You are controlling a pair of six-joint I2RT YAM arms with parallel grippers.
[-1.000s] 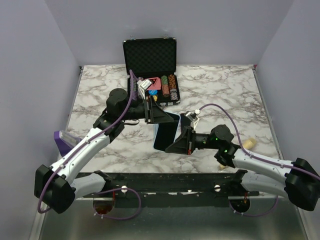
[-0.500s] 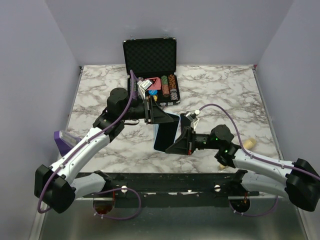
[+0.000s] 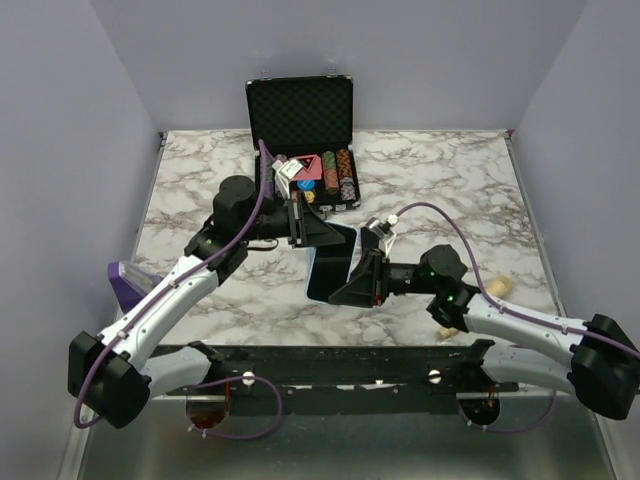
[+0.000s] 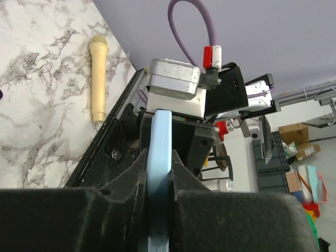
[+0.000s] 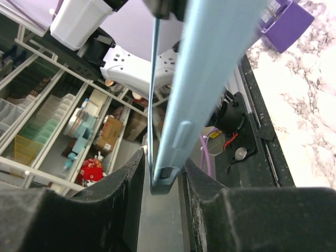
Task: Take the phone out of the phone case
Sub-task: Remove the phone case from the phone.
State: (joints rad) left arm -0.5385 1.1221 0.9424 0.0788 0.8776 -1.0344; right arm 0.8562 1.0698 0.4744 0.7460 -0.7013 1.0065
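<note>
The phone in its light blue phone case hangs on edge above the table's middle, between the two grippers. My left gripper is shut on its far upper end; in the left wrist view both jaws press flat on the blue case at the gripper. My right gripper straddles the near lower end with its jaws apart. In the right wrist view the case leans on the right finger. A gap separates it from the left finger. A thin dark edge stands slightly off the blue body.
An open black case of poker chips stands behind the left gripper. A purple box sits at the table's left edge. A cream, microphone-shaped object lies near the right arm. The black rail runs along the near edge.
The left jaws have closed tighter on the phone case. The right jaws have opened off it, and the right gripper has shifted slightly upward.
</note>
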